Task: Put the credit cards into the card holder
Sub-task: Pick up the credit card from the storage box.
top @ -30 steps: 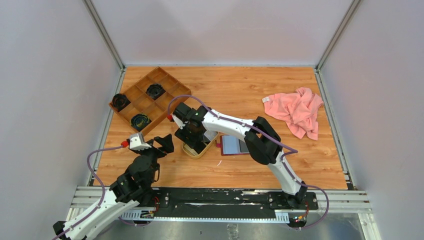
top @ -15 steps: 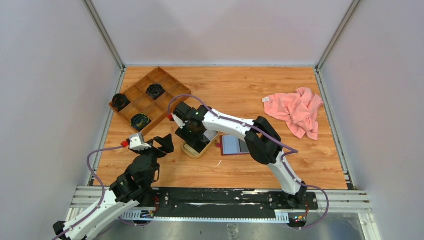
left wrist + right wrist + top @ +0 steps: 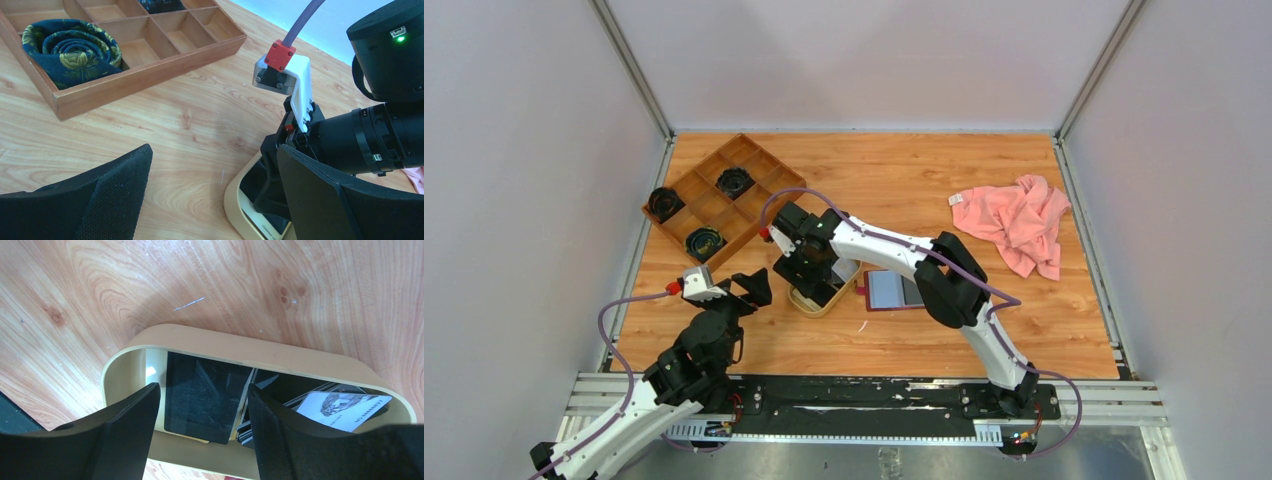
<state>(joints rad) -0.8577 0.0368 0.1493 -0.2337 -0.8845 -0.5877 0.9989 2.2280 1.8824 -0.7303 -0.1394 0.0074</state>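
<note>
Your right gripper [image 3: 202,390] is down inside the oval tray [image 3: 240,347], its jaws apart with one finger on each side of a dark card [image 3: 202,405] lying at the tray's left end. A thin pale gap shows along the card's left edge, so the fingers look to straddle it rather than pinch it; you cannot tell whether the right finger touches it. More cards [image 3: 345,410] sit overlapped at the other end of the tray, a white printed one on top. The holder [image 3: 894,290] lies open on the table [image 3: 904,180] just to the right of the tray, grey-blue inside facing up, with your right arm passing above it. Your left gripper [image 3: 749,288] hangs just left of the tray with its jaws spread wide and nothing between them. Behind it stands the compartmented box [image 3: 150,75] with a rolled dark tie [image 3: 70,50] in the near corner cell. A pink cloth [image 3: 1019,220] lies crumpled at the far right.
</note>
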